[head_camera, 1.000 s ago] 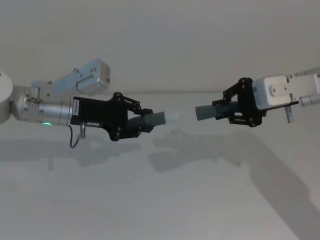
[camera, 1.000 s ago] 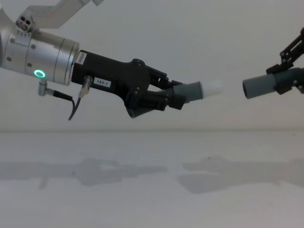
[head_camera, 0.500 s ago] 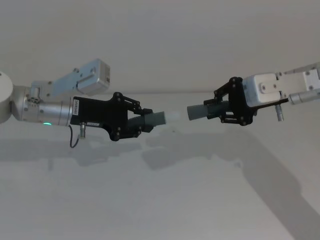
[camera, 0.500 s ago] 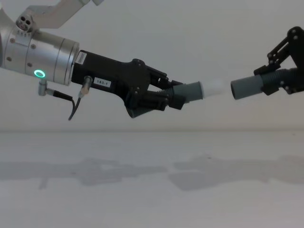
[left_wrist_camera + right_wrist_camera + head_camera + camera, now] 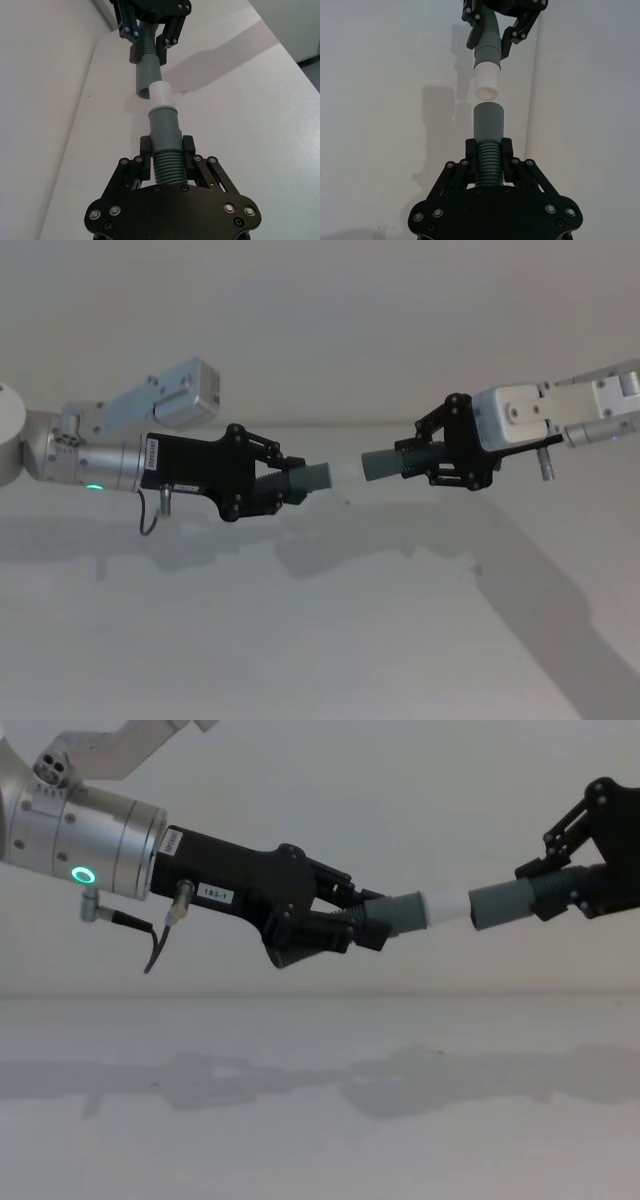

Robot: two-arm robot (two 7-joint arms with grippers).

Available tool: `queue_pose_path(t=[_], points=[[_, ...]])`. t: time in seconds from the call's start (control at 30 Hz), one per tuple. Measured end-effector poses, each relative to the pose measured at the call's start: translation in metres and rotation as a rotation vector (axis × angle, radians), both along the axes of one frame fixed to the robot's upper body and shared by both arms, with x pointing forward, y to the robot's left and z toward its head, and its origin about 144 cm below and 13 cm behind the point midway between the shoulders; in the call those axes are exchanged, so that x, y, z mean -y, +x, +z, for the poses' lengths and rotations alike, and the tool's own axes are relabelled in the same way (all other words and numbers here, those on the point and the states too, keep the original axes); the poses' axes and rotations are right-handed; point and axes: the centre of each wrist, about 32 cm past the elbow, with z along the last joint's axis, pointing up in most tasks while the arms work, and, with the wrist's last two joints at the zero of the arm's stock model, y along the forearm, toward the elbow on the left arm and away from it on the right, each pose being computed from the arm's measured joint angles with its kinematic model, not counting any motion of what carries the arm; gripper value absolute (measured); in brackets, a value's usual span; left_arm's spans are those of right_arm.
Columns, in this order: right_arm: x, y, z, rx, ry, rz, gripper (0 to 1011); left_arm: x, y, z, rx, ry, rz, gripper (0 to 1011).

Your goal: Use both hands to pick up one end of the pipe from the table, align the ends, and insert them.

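Note:
Both pipe pieces are held in the air above the white table (image 5: pixel 330 640). My left gripper (image 5: pixel 283 483) is shut on the ribbed middle of the pipe piece (image 5: pixel 314 478) whose white tip (image 5: pixel 447 906) points right. My right gripper (image 5: pixel 436 454) is shut on the other grey pipe piece (image 5: pixel 385 462), its open socket mouth (image 5: pixel 478 907) facing that tip. The two ends stand almost in line. In the right wrist view a narrow gap shows between the white tip (image 5: pixel 487 84) and the socket piece (image 5: pixel 488 121). In the left wrist view the socket piece (image 5: pixel 145 75) sits slightly to one side of the white tip (image 5: pixel 162 95).
The table's surface (image 5: pixel 320 1120) below carries only the arms' shadows. A pale wall rises behind it, meeting the table along a faint edge (image 5: pixel 330 424).
My right gripper has moved left with its grey piece, closing the wide gap until the socket mouth is right at the white tip. The left arm has held still.

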Motion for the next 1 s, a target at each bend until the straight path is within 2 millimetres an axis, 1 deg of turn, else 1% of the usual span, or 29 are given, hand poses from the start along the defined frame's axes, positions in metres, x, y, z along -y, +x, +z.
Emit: queue_pose_path(t=[1.0], points=[[-0.0052,-0.0005,0.0046,-0.013,-0.009,0.001,259,0.0000,0.0000,0.0000,0.000,0.000,0.000,335]])
